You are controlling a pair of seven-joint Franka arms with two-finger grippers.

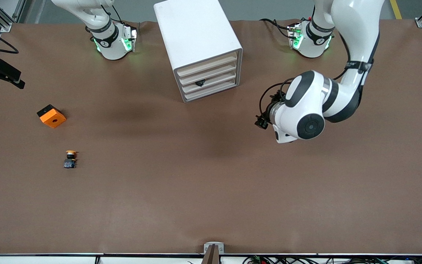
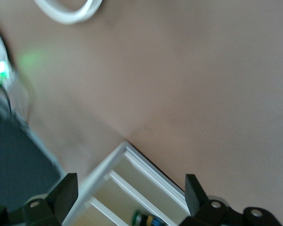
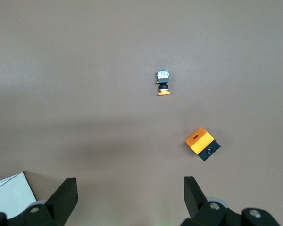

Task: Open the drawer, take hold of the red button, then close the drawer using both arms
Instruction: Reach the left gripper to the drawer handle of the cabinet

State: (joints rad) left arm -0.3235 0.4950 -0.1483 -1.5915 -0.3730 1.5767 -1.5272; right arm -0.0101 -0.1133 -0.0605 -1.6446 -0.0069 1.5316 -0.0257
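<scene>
On the brown table (image 1: 211, 183), near the arms' bases and midway between them, I have the white cabinet (image 1: 196, 40) with its four cream fronts facing the front camera and angled a little toward the left arm's end; all four sit flush, and the drawer (image 1: 208, 82) that matters, third from the top, shows a small dark object at its front edge. In the left wrist view a dark object with a green and yellow part lies in one of the compartments, but I cannot tell whether it is the red-capped button (image 2: 148, 220). The left arm's elbow is raised, its forearm folds down, and its wrist points toward the cabinet's front; the left gripper (image 2: 131, 190) hangs over the table just in front of the drawers, jaws spread wide, holding nothing. The right gripper (image 3: 131, 190) is likewise wide open and empty, looking down from above on the orange cube (image 1: 51, 116) and the orange-capped button (image 1: 70, 159), which lies on its side toward the right arm's end, cap pointing toward the cube.
</scene>
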